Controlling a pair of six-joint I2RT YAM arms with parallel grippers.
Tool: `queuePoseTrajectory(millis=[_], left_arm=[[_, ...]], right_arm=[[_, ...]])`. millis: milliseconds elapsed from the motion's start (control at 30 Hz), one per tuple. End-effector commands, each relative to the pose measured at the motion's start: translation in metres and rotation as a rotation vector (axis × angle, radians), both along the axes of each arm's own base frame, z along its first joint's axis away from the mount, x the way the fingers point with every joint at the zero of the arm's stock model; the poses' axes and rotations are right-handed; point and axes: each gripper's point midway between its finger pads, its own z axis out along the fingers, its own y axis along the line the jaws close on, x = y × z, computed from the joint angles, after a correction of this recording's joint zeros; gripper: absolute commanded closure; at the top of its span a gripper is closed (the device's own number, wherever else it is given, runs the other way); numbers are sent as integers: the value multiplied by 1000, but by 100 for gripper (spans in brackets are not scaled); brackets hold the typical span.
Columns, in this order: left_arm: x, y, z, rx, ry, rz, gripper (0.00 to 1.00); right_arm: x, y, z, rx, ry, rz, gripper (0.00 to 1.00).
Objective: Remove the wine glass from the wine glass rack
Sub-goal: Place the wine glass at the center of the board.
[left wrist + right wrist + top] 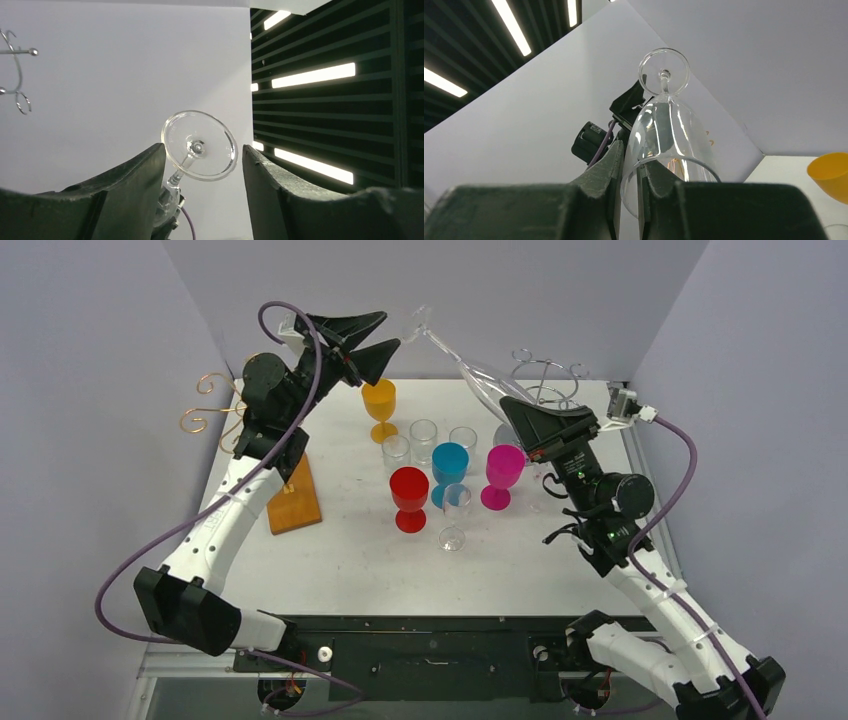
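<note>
right gripper: clamped on glass bowl wall | left gripper: jaws apart, foot just beyond them | glass: aloft, tilted, between the arms, off rack | risk: lone rim pinch could slip or crack; cups below

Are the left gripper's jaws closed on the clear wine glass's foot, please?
No, the left gripper stands open, its jaws less wide apart than the foot of the wine glass.
</note>
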Motion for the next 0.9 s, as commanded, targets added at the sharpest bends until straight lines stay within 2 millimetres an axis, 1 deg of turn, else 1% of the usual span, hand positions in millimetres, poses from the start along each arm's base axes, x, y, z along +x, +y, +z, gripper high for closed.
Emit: queuePoseTrajectory(millis=[0,33,67,100,133,167,200,233,267,300,333,367,400,433,467,500,533,567,600,633,667,700,733,767,800,833,867], left_arm=[[-6,18,1,68,-77,64,44],[-2,22,-5,96,-79,85,42],[-3,25,-6,108,-86,92,40],[0,29,-9,135,-96,110,37],[-1,29,-11,151,-104,107,34],[1,32,-14,182,-118,120,32],[1,34,-15,200,-126,122,29],[1,35,-18,238,-142,132,27],[0,36,-19,262,-156,136,22],[0,36,-23,312,-175,147,20],[-3,36,-23,355,-209,157,16],[-4,37,-24,382,-217,159,14],[-8,37,-21,423,-264,166,10],[-9,36,-25,455,-263,162,9],[-12,36,-24,501,-307,169,6],[-14,35,-29,532,-300,157,5],[-16,35,-35,576,-308,154,3],[-20,35,-34,589,-320,152,3],[-22,35,-38,621,-329,152,0],[-26,36,-37,637,-341,155,3],[-28,36,-42,674,-344,154,3],[-32,37,-41,689,-357,161,4],[-34,39,-46,726,-361,162,4],[-38,40,-45,741,-369,170,4],[-39,42,-51,777,-372,171,4],[-43,45,-50,793,-379,179,4],[-45,46,-56,831,-381,177,4]], right_arm=[[-25,-32,37,-14,-60,-103,100],[-27,-35,37,-42,-29,-116,100],[-30,-39,39,-63,-33,-137,100],[-29,-41,35,-95,7,-150,100],[-30,-43,25,-144,49,-165,100],[-36,-48,33,-162,37,-187,100],[-35,-51,19,-211,96,-198,100],[-41,-56,25,-235,90,-219,100],[-41,-58,9,-286,152,-229,100],[-49,-65,17,-303,138,-246,100],[-49,-67,1,-354,203,-254,100],[-56,-73,7,-376,196,-269,100],[-63,-79,3,-411,231,-279,100],[-65,-82,-1,-443,245,-290,100],[-72,-89,-6,-476,285,-303,100],[-73,-92,-10,-504,305,-313,100],[-80,-99,-16,-534,347,-326,100],[-80,-102,-20,-555,367,-333,100],[-85,-108,-28,-585,414,-346,100],[-87,-111,-42,-628,466,-346,100],[-89,-115,-41,-635,478,-355,100],[-91,-117,-55,-675,532,-355,100],[-93,-119,-57,-687,543,-358,100],[-94,-121,-68,-723,587,-353,100],[-95,-122,-73,-743,601,-352,100],[-96,-123,-84,-781,642,-343,100],[-97,-123,-90,-806,660,-339,100]])
